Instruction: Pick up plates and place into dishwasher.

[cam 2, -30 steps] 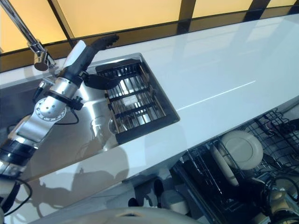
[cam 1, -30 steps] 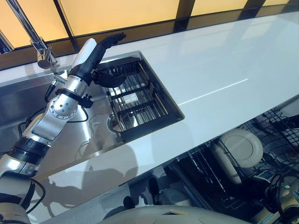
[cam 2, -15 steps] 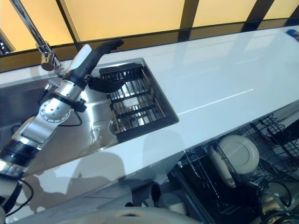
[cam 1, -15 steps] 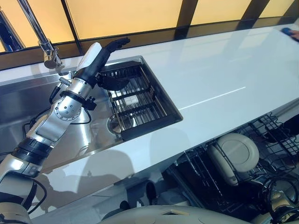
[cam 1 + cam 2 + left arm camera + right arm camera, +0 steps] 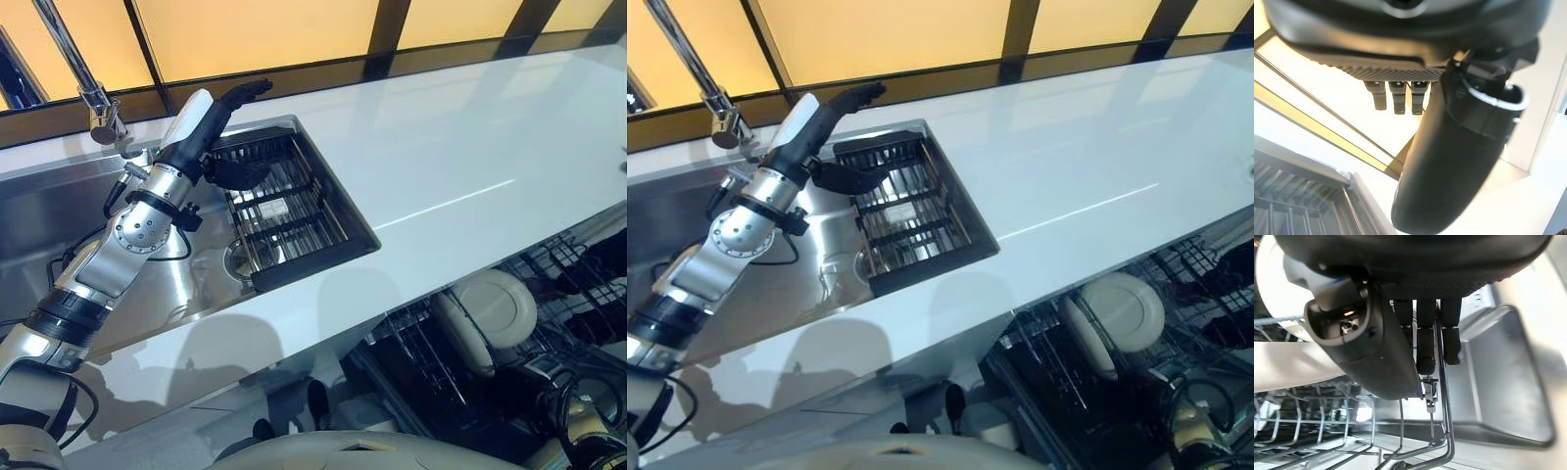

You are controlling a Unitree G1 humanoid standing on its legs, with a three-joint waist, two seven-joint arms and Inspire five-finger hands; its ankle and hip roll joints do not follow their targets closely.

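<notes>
My left hand (image 5: 227, 106) hangs open and empty above the sink rack (image 5: 284, 211); reaching carelessly, I could snag its wires.

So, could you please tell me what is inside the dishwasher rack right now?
The dishwasher rack holds cream plates standing on edge side by side. The counter above covers the rack's back part, so anything loaded there is hidden.

No text, number or sign can be read anywhere. A small pale tag (image 5: 273, 207) lies on the dark wire sink rack (image 5: 294, 230). Any print on it is too small to make out.
</notes>
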